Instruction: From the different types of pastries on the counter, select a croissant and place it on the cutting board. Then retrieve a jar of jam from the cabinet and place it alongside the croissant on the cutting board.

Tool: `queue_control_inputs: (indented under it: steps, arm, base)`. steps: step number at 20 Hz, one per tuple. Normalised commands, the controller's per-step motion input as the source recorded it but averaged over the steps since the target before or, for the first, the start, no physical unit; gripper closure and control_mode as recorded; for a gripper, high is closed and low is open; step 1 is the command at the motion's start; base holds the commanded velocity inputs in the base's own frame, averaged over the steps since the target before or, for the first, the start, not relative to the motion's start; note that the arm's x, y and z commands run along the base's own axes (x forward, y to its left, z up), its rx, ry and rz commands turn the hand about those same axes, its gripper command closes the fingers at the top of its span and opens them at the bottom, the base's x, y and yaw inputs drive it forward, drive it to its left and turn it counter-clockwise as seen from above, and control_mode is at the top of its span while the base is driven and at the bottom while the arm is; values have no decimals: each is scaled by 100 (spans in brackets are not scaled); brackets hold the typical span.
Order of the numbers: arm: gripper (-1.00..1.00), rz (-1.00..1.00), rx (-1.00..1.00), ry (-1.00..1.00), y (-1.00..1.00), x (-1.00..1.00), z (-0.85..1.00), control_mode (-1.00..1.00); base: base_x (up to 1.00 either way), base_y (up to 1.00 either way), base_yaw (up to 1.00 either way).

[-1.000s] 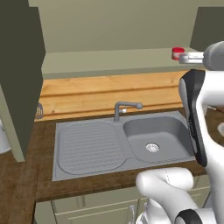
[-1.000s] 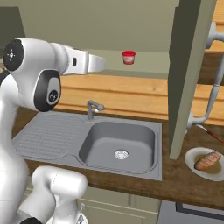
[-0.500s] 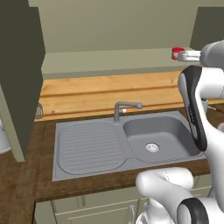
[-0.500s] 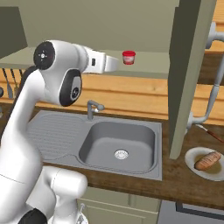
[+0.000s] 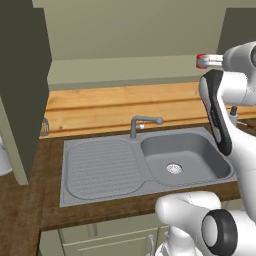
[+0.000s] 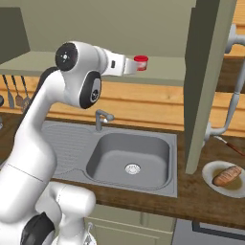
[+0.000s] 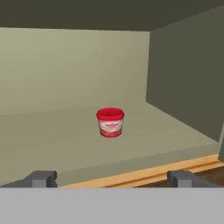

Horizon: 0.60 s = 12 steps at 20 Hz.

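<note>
My fingers are spread wide apart and hold nothing; one dark tip sits low on the left and the other low on the right, with a big gap between them. In the middle, straight ahead of that gap, the jar of jam stands upright on the pale shelf of the cabinet, a little way back from the front edge and not touching me. To the right of the jar is the cabinet's dark side wall, well apart from it, so I think I have room on both sides. The jar looks small, round and hard, so I guess it is light but smooth and maybe slippery, and it could break if I drop it. I would take it around its middle, one tip on each side, below the red top. Down below, the sink sits in the worktop.
</note>
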Motion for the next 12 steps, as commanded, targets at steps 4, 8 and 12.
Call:
queue_control_inputs:
  steps: [4, 8, 12]
  arm:
    - [-100, 1, 0, 0, -7, 37, -10, -100]
    - [-100, 1, 0, 0, -2, 31, -9, -100]
    - [-100, 1, 0, 0, 0, 9, -12, -100]
  base:
    - [0, 0, 0]
    - [0, 0, 0]
    - [0, 0, 0]
